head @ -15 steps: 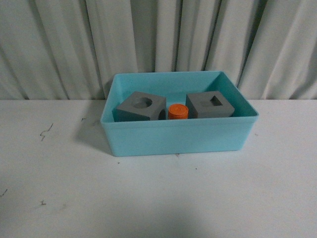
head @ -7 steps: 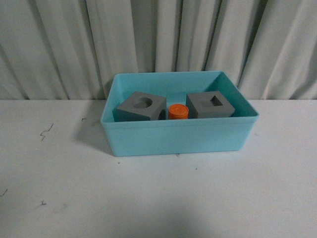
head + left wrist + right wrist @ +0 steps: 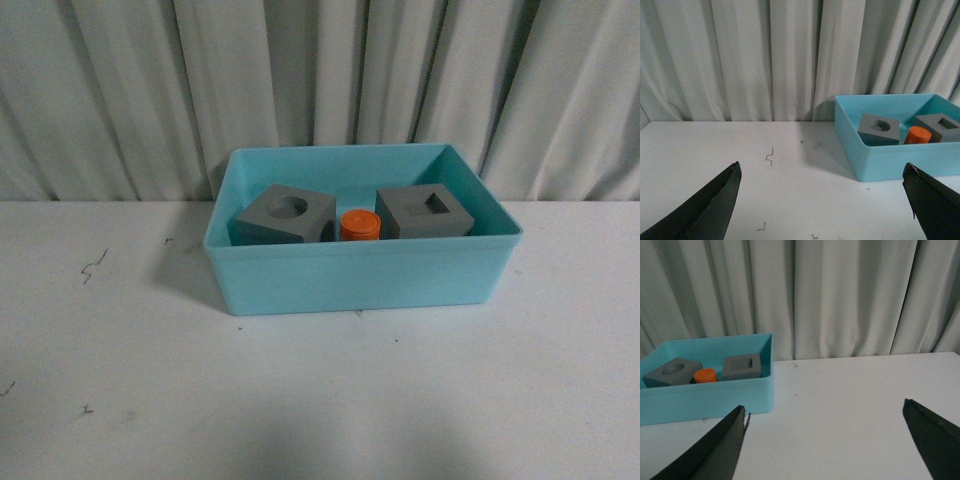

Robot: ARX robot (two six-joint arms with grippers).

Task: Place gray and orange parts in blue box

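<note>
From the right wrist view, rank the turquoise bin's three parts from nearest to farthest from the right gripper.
1. Matte gray cube with the rectangular recess, at the bin end nearest the right gripper.
2. Small orange cylinder, in the middle.
3. Matte gray cube with the round recess, at the far end of the turquoise plastic bin.

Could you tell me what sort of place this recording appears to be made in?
Probably a lab or test bench for robot manipulation, not a home. A bare white table with scuff marks stands against a plain gray curtain, and the only things on it are a blue box holding simple test parts, with both grippers open nearby.
</note>
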